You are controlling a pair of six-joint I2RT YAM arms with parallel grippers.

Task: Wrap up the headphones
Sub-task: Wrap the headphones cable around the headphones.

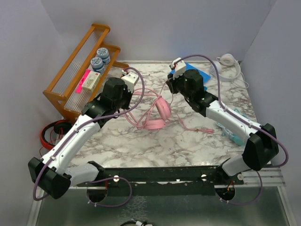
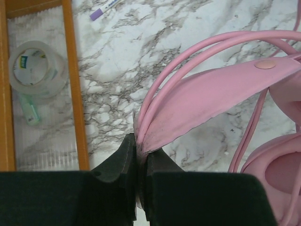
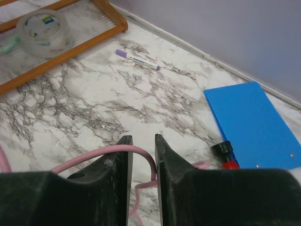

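Note:
The pink headphones [image 1: 157, 115] are held up above mid-table, their long pink cable [image 1: 141, 101] looped around them. My left gripper [image 1: 134, 95] is shut on the edge of their headband [image 2: 211, 94], which is pinched between the pads at the left gripper [image 2: 140, 146]; one ear cup [image 2: 277, 174] shows at the right. My right gripper [image 1: 170, 87] hovers just behind them. In the right wrist view the right gripper [image 3: 143, 139] stands open with a bend of the cable [image 3: 94, 155] passing loosely through the gap. A white pair [image 1: 228, 61] lies at the back right, a teal pair [image 1: 230, 129] at the right.
A wooden rack [image 1: 84, 66] with tape rolls [image 3: 44, 26] stands at the back left. A red-and-black pair [image 1: 51, 132] lies off the table's left edge. A blue folder [image 3: 254, 122], a purple marker [image 3: 138, 60] and a red-and-black pen end [image 3: 225, 155] lie near the right gripper.

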